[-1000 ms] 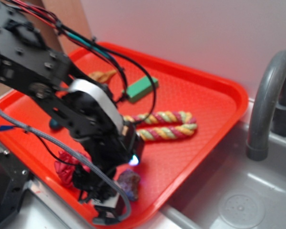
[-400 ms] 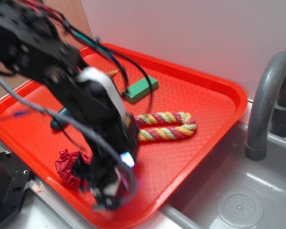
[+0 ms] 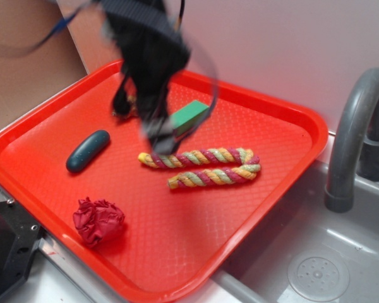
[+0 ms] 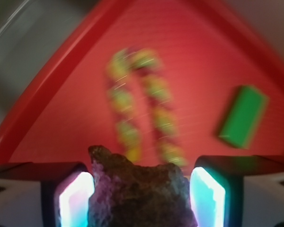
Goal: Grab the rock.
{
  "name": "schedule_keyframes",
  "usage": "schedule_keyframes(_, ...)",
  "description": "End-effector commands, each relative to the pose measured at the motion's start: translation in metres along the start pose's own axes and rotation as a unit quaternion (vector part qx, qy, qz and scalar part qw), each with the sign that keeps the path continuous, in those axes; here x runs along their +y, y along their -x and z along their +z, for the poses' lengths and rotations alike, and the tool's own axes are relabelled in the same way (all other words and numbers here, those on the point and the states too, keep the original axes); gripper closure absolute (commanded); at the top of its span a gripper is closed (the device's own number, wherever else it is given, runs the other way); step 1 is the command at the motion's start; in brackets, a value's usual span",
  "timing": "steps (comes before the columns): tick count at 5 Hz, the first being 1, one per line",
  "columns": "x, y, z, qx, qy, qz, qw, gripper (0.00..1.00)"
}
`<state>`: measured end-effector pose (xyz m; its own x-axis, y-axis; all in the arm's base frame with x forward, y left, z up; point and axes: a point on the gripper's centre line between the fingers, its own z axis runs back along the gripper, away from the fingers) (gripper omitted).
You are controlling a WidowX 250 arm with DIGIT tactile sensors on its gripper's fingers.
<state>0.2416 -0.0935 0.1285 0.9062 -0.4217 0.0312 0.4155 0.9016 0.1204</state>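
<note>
The gripper [image 4: 141, 198] clamps the rock [image 4: 139, 189] between its fingers [image 4: 73, 198] — raised above the red tray [image 3: 284, 136], over the rope [image 4: 142, 109].

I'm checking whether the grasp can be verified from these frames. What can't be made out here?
- Exterior: the gripper is motion-blurred; the rock can't be picked out there.
- Wrist: the rock sits between the fingers, but its lower part is cut off by the bottom edge.
- Wrist: the rope and green block are blurred.
</note>
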Motion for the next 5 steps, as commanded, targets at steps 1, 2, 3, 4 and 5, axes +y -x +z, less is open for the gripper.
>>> schedule_keyframes(1, 0.033, 0.033, 0.08, -0.008, 0.0, 0.259, 0.966, 1.0)
schedule_keyframes(2, 0.029, 0.041, 0.115, -0.013, 0.0, 0.371, 0.929, 1.0)
schedule_keyframes(3, 0.025, 0.045, 0.138, -0.041, -0.005, 0.382, 0.923, 1.0)
schedule_keyframes(4, 0.023, 0.042, 0.145, -0.067, -0.014, 0.367, 0.928, 1.0)
schedule_keyframes(5, 0.027, 0.04, 0.127, -0.056, -0.023, 0.284, 0.957, 1.0)
